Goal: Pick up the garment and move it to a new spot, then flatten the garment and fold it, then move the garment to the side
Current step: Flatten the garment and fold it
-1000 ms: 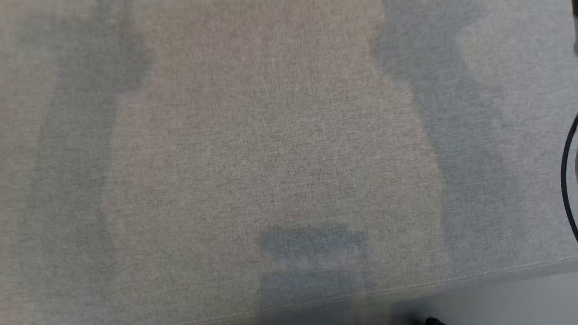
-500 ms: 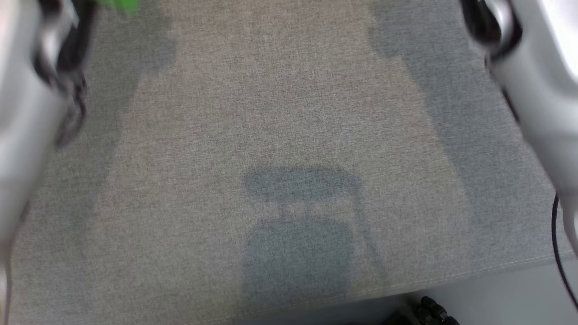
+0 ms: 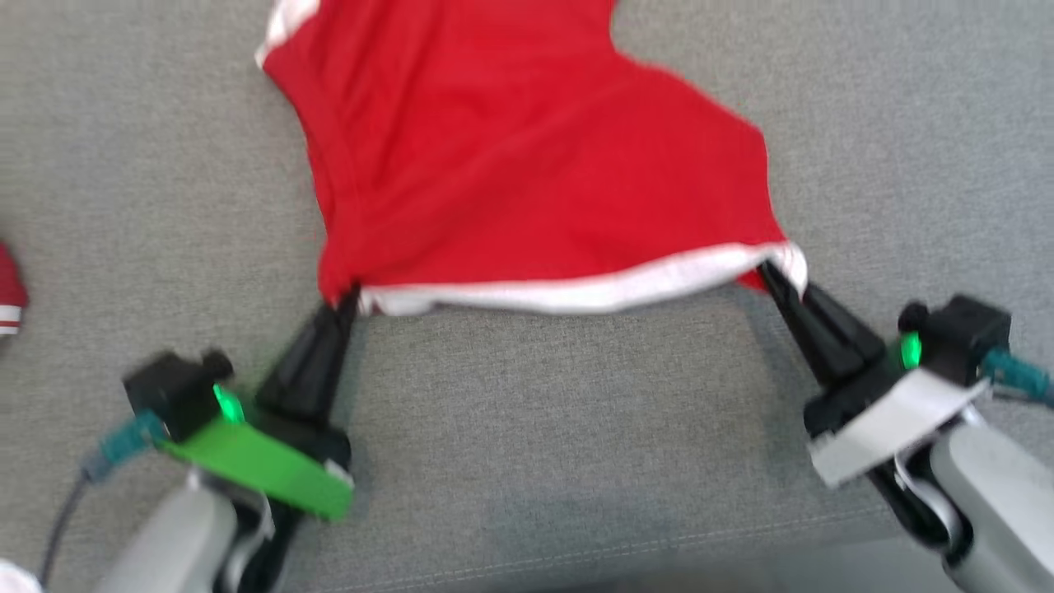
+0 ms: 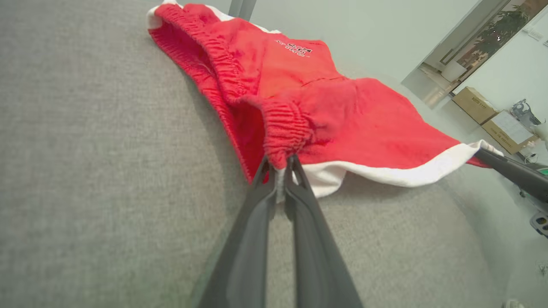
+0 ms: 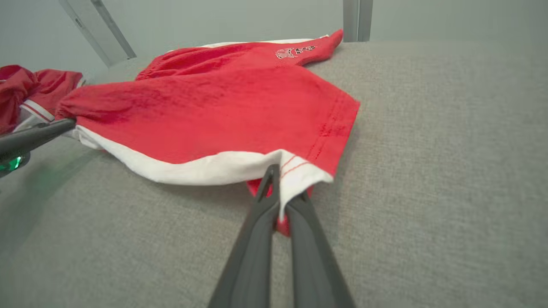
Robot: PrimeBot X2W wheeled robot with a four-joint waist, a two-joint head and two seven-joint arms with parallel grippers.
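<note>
Grey surface is bearing red garment; left gripper, right gripper are clamping its hem corners; probably flattening, folding remaining.

**Head view has changed: garment and grippers now in sight**

One second ago the head view held bare grey surface with shadows on it; the arms have come down since then. Now the red garment has come into this view, with the left gripper clamped on its near left corner and the right gripper clamped on its near right corner. Its white hem is stretched between them.
</note>
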